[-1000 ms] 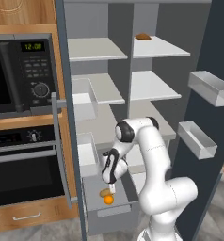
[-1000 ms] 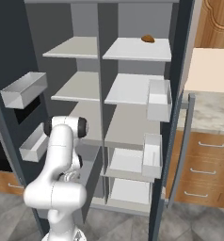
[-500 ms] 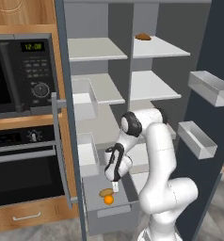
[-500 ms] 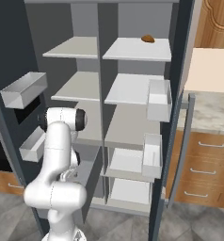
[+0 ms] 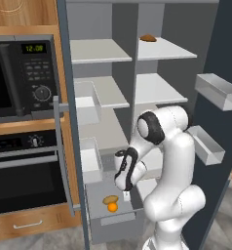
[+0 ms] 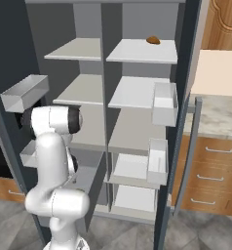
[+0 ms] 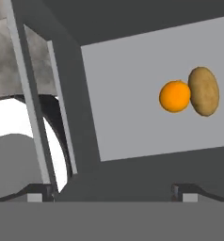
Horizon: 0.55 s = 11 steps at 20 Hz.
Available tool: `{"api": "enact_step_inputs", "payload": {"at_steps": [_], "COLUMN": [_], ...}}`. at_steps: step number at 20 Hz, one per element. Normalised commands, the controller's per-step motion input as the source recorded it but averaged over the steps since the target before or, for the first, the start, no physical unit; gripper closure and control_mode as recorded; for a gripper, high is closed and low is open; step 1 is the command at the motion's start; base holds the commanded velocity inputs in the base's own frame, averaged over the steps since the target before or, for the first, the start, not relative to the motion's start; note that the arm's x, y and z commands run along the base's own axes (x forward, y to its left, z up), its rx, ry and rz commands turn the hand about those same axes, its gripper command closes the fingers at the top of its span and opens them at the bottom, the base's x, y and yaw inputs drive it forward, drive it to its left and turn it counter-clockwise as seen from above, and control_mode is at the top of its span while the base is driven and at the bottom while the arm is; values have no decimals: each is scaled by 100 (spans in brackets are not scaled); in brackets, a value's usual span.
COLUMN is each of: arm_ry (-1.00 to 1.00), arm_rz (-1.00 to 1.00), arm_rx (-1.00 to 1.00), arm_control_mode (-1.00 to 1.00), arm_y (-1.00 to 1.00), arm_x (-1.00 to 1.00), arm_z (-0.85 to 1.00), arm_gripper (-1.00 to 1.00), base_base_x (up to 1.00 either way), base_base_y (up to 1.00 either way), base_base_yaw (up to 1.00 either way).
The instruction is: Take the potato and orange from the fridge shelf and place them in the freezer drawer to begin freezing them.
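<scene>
The orange [image 5: 112,207] and the tan potato [image 5: 109,199] lie touching each other on the floor of the pulled-out grey freezer drawer [image 5: 115,224] at the fridge's bottom left. In the hand view the orange [image 7: 175,96] sits just left of the potato [image 7: 204,91] on the freezer drawer's floor [image 7: 132,94]. My gripper [image 5: 126,196] hangs above the drawer's right side, pointing down, a little to the right of both. Its fingertips [image 7: 38,193] stand wide apart, so the gripper [image 7: 111,194] is open and holds nothing.
A flat dark brown bread-like lump [image 5: 147,37] [image 6: 153,40] rests on the top right shelf. Translucent door bins [image 5: 220,90] [image 6: 163,101] hang on both open fridge doors. A microwave [image 5: 20,78] and an oven [image 5: 25,171] stand to the left, and wooden drawers [image 6: 210,180] to the right.
The hand has drawn slightly up and to the right above the drawer. The orange and potato have stayed where they lie.
</scene>
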Motion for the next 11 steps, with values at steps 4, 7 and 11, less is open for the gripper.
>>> {"api": "enact_step_inputs", "payload": {"at_steps": [4, 7, 11], "arm_ry": [-3, -4, -4], "arm_rz": [-2, -3, -4], "arm_rx": [0, 0, 0], "arm_control_mode": [-100, -100, -100], "arm_y": [-18, -9, -5], "arm_x": [-32, -28, -19], "arm_z": [96, 98, 100], "arm_gripper": [-100, -100, -100], "base_base_x": [0, 0, 0], "base_base_y": [0, 0, 0], "base_base_yaw": [0, 0, 0]}}
